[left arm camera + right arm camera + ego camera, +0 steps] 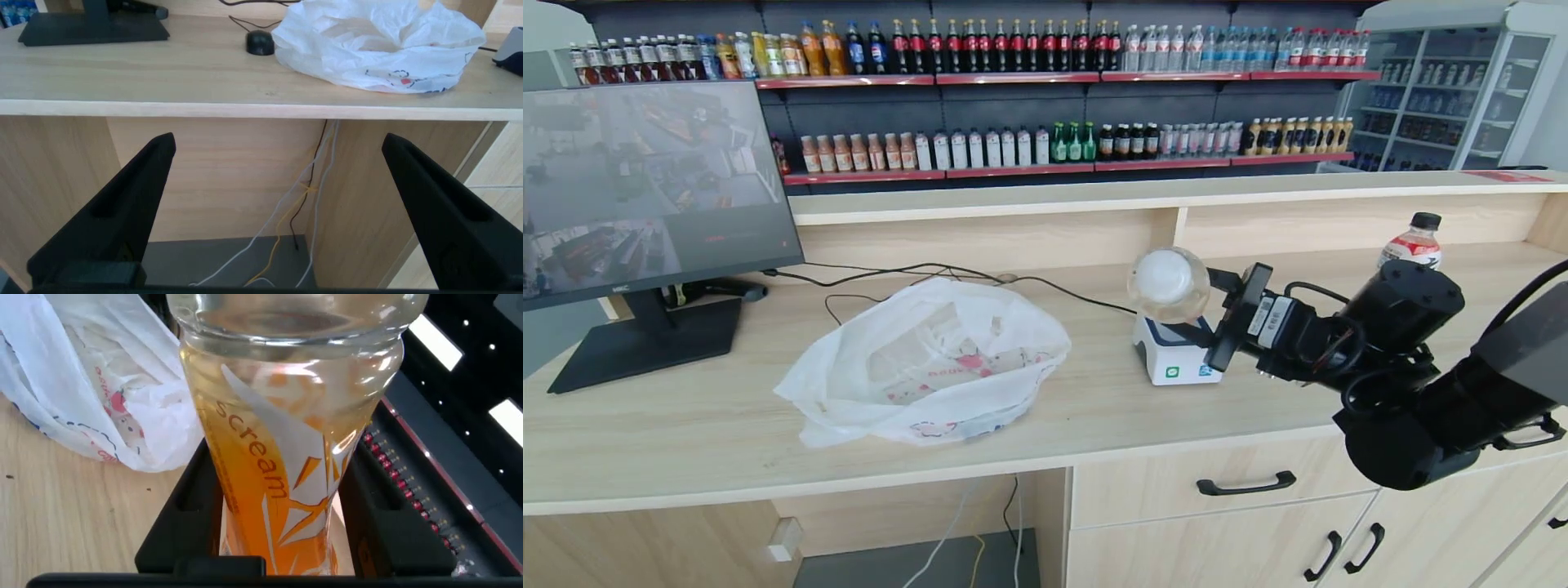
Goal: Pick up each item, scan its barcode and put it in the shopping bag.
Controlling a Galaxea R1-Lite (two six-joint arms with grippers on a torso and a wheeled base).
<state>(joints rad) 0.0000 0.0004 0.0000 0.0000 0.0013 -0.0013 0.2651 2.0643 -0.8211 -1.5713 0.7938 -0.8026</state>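
On the wooden counter (1111, 408) in front of you, the white shopping bag (931, 359) sits open in the middle, with some packs already inside it. Just beside the bag, on your right, stands the small white scanner (1172, 363). Your right claw (1215, 317) is pinching a clear bottle (1168, 284) full of orange drink, one finger on each side of it. The bottle is tipped over, not upright, and it hangs right above the scanner. You cannot tell if it touches the scanner's top. In the right wrist view the bottle (278, 441) sits tight between the black fingers (192, 510), and the bag (90, 384) lies close by on the wood. Your left claw (278, 143) is spread wide with nothing in it. It is down low, in front of the counter's edge, below the bag (376, 41). A second bottle with a black cap (1413, 241) stands far back on your right. A monitor (645, 188) stands on the left, and a black mouse (260, 43) lies near the bag.
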